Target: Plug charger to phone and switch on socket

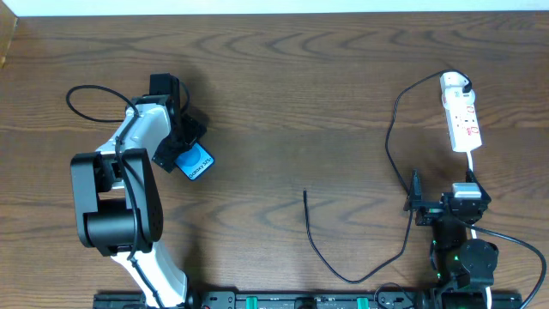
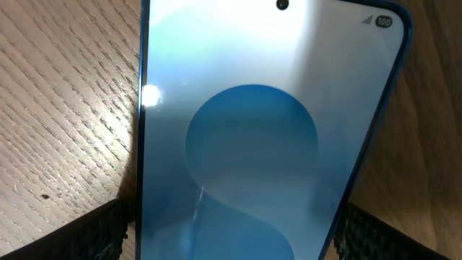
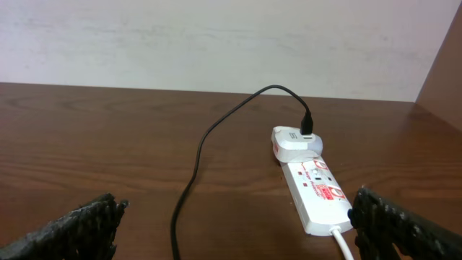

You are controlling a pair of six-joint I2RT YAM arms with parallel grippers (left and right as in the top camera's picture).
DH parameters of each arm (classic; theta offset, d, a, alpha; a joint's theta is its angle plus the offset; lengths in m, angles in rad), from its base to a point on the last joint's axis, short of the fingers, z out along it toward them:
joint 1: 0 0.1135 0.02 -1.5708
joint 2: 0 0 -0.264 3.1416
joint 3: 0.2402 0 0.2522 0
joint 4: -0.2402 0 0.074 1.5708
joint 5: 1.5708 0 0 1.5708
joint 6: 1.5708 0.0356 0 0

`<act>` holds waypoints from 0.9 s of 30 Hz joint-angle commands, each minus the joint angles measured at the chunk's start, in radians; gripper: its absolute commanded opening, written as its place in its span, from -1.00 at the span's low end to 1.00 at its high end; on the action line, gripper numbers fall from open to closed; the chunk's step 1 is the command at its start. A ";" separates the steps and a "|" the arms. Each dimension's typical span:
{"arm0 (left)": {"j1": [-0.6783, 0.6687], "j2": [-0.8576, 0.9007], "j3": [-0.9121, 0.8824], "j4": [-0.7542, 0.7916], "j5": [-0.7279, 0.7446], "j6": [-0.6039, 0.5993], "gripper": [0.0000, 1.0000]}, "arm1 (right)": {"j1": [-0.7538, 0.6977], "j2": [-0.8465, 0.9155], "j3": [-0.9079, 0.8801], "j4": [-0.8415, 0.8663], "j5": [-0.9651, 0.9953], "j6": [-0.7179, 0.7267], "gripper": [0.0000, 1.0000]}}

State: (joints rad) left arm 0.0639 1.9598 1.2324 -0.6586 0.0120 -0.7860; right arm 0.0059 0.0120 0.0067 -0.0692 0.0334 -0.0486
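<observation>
The phone (image 1: 196, 161) lies flat on the wooden table at the left, its blue screen (image 2: 253, 144) filling the left wrist view. My left gripper (image 1: 184, 146) stands open astride its lower end, fingers (image 2: 94, 235) on either side, with a wide stretch of table showing beside the left one. The charger's white adapter (image 3: 296, 141) is plugged into the far end of the socket (image 3: 317, 191). Its black cable (image 1: 319, 249) loops across the table, and the free tip (image 1: 305, 193) lies mid-table. My right gripper (image 1: 443, 196) is open and empty, just short of the socket's near end.
The socket's white lead (image 3: 345, 242) runs back past my right finger (image 3: 404, 227). A thicker black arm cable (image 1: 90, 103) loops at the far left. A pale wall (image 3: 216, 36) stands behind the table's far edge.
</observation>
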 commanded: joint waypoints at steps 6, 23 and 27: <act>-0.002 0.089 -0.040 0.005 0.111 -0.019 0.80 | 0.000 -0.006 -0.002 -0.003 -0.002 -0.012 0.99; -0.002 0.089 -0.040 0.001 0.111 0.007 0.80 | 0.000 -0.006 -0.002 -0.003 -0.002 -0.013 0.99; -0.002 0.089 -0.040 0.001 0.111 0.007 0.81 | 0.000 -0.006 -0.002 -0.003 -0.002 -0.013 0.99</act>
State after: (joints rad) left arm 0.0639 1.9606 1.2331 -0.6609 0.0128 -0.7807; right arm 0.0059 0.0120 0.0067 -0.0692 0.0334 -0.0486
